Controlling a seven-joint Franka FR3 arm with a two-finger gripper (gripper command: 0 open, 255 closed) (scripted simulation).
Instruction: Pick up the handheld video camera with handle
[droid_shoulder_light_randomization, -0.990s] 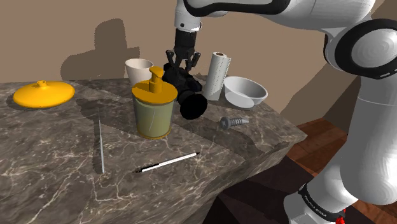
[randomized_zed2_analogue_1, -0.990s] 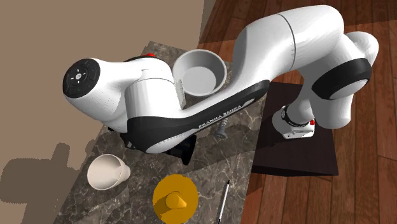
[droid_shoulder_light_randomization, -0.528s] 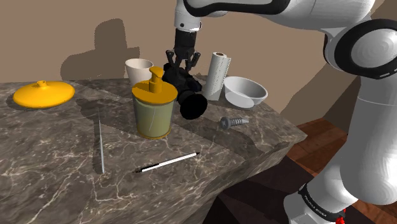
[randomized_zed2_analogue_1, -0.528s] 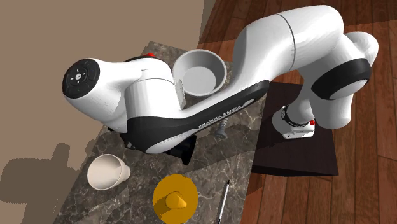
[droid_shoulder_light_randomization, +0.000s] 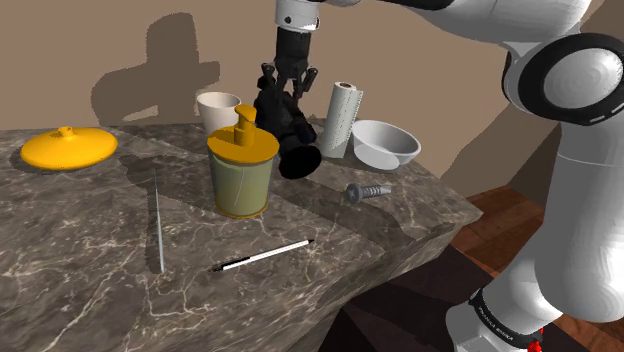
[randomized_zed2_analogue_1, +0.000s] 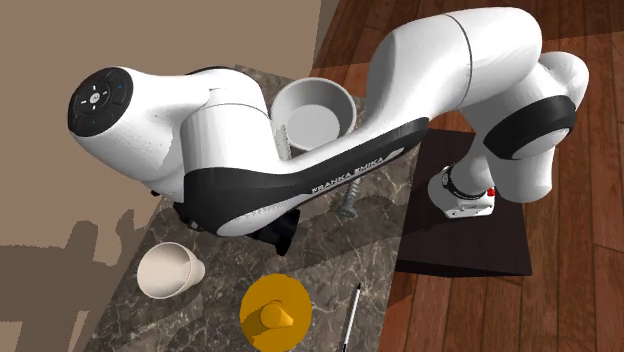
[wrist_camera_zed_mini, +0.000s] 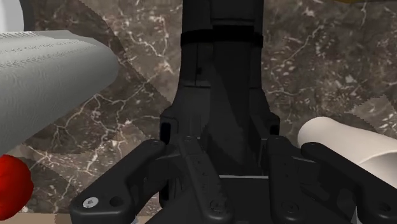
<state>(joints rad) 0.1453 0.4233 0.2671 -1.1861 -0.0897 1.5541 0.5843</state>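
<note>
The black video camera (droid_shoulder_light_randomization: 286, 125) hangs just above the dark marble counter (droid_shoulder_light_randomization: 90, 260), lens end tilted down toward the shoulder view's right. My gripper (droid_shoulder_light_randomization: 287, 84) comes straight down on it and is shut on its top handle. In the wrist view the camera body (wrist_camera_zed_mini: 219, 95) runs away from the hand between the two black fingers (wrist_camera_zed_mini: 137, 184), which clasp it. In the second exterior view the white arm covers the hand, and a black corner of the camera (randomized_zed2_analogue_1: 286, 232) shows beneath it.
A green jar with a yellow pump lid (droid_shoulder_light_randomization: 241, 170) stands close in front of the camera, a white cup (droid_shoulder_light_randomization: 218, 108) behind it. A paper towel roll (droid_shoulder_light_randomization: 340, 118), white bowl (droid_shoulder_light_randomization: 385, 142) and screw (droid_shoulder_light_randomization: 366, 190) lie rightward. Pen (droid_shoulder_light_randomization: 262, 256), thin rod (droid_shoulder_light_randomization: 159, 225) sit nearer, yellow lid (droid_shoulder_light_randomization: 68, 147) far left.
The gripper has risen with the camera clasped in it, so the camera now sits higher above the counter. The arm's shadow on the wall has shifted. Nothing else moved.
</note>
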